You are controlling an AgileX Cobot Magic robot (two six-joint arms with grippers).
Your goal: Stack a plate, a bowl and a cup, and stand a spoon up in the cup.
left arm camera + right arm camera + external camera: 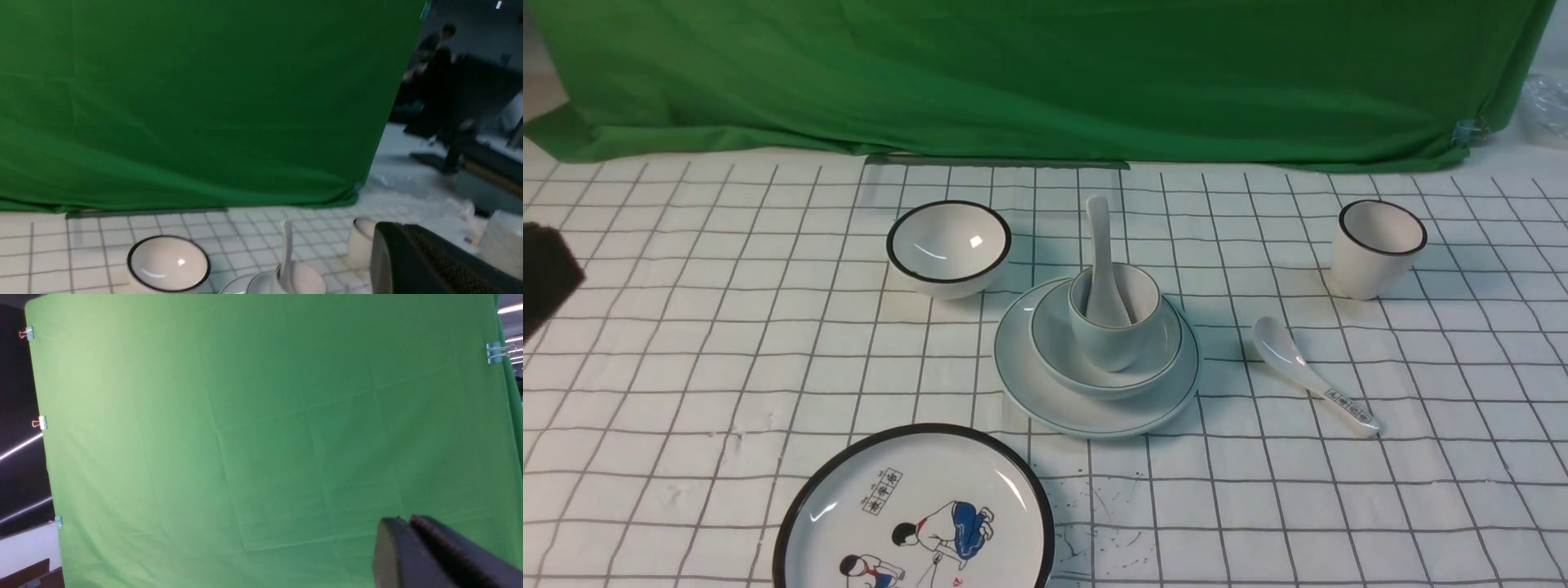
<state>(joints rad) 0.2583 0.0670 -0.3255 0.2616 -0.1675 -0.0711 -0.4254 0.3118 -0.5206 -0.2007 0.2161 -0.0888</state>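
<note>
The right end effector (402, 528), clenched with its dark pads pressed together and nothing between them, is raised toward the green backdrop (1045, 73) and out of the front view. The left end effector (392, 245), also clenched and empty, hangs at the far-left edge of the table (686, 367), well apart from the crockery. At the centre of the checked cloth stands the finished stack: the thin-rimmed plate (1045, 400) lies flat on the table, the shallow bowl (1160, 359) sits in it, and the handleless cup (1107, 347) stands upright in the bowl. The plain white spoon (1099, 237) stands in the cup, scoop down, with its handle leaning on the cup's far rim. A black-rimmed bowl (947, 249) sits to the far left of the stack and a black-rimmed cup (1376, 249) to the far right. A spoon with printed characters (1307, 376) lies just right of the plate. A black-rimmed plate showing cartoon children (915, 514) is at the near edge.
</note>
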